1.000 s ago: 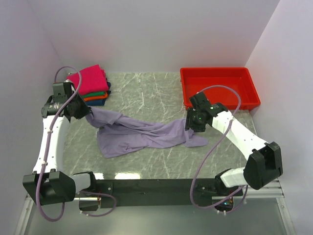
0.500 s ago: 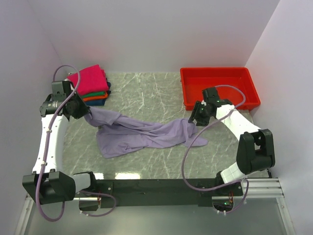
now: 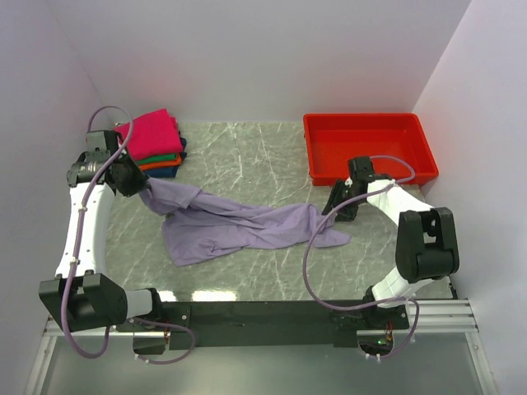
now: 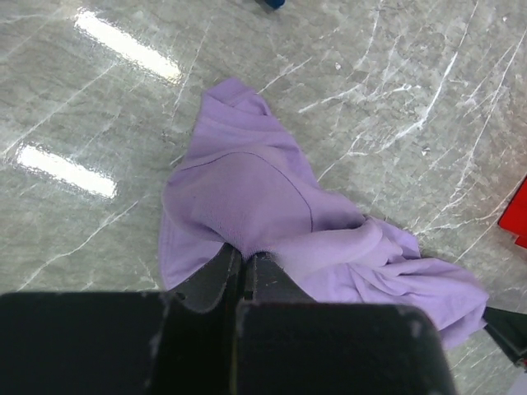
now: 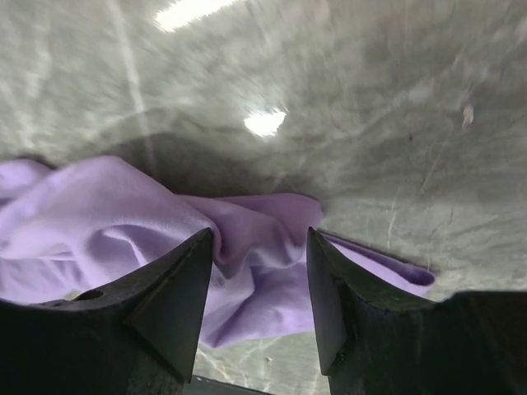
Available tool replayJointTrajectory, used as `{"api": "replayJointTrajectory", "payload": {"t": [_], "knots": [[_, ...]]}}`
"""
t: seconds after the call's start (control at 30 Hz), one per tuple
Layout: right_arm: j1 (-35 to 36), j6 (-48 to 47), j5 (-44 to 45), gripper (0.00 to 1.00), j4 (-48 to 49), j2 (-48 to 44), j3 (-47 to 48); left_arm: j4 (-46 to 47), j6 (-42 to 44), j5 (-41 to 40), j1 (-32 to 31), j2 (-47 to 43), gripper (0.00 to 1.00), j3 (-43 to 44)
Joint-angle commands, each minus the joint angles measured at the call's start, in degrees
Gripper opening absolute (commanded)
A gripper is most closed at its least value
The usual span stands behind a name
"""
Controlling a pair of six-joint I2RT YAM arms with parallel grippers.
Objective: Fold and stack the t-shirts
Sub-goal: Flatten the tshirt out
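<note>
Our left end effector [image 3: 142, 188] pinches the crumpled lilac cloth t-shirt [image 3: 239, 224] by its left end; its length runs rightward across the desk [image 3: 247, 160]. Our right end effector [image 3: 336, 214] is half open above the other end.

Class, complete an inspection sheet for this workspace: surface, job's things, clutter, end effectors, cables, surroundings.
Surface: grey marble table, glossy.
Job's things: lavender t-shirt crumpled mid-table; folded stack (pink, green, orange, blue) far left.
Clutter: red tray, far right.
End effectors: left end effector shut on the t-shirt's left end; right end effector open over its right end.
Cables: purple cables loop beside both arms.
Surroundings: pale walls on three sides.
</note>
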Motion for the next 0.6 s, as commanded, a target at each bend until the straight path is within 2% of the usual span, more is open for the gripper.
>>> {"api": "replayJointTrajectory", "payload": {"t": [0.0,0.3,0.4,0.5,0.57], "knots": [[0.04,-0.34,-1.42,0.56,1.03,0.87,-2.06,1.00,0.72,-0.48,0.76,-0.07,0.00,2.21],[1.27,-0.34,-1.15,0.56,1.11,3.41,-3.38,1.53,0.72,0.49,1.64,-0.33,0.00,1.42],[2.15,0.27,-2.03,0.51,1.90,4.64,-3.38,1.27,0.72,0.23,1.90,-0.68,0.00,1.51],[2.50,0.45,-3.26,0.37,2.96,5.78,-3.38,1.18,0.72,0.14,2.08,-1.21,0.00,1.42],[2.42,0.27,-3.70,0.18,2.79,6.05,-2.51,1.27,0.64,0.49,2.17,-1.47,0.00,1.42]]}}
